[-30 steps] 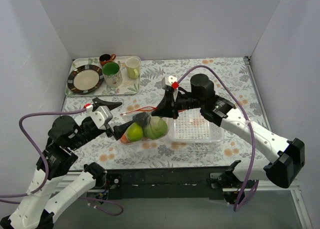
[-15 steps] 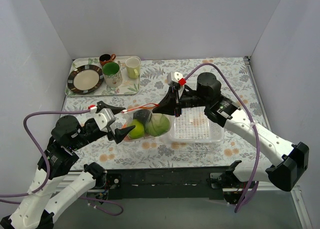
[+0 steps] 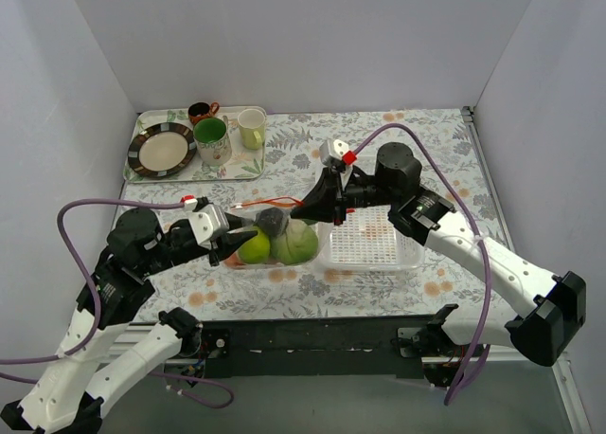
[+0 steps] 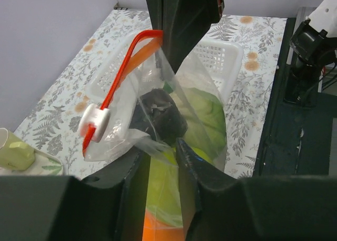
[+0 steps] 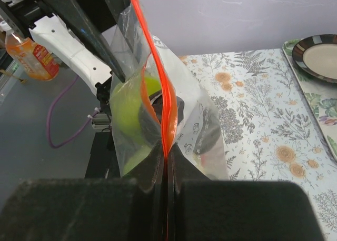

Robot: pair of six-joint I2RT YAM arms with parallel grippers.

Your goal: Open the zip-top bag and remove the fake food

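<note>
Top external: zip-top bag (image 3: 276,237) is held up between both grippers, just left of the white basket (image 3: 379,249).
Right gripper (image 5: 167,156): fingers pressed together on the bag's orange-red zip strip (image 5: 158,88).
Left gripper (image 4: 160,149): fingers closing on the bag's upper plastic.
Fake food (image 4: 202,112): green fruits and a dark piece, inside the bag.

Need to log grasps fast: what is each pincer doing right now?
Left pincer: closing on the bag, near its top.
Right pincer: shut on the bag's zip strip.
</note>
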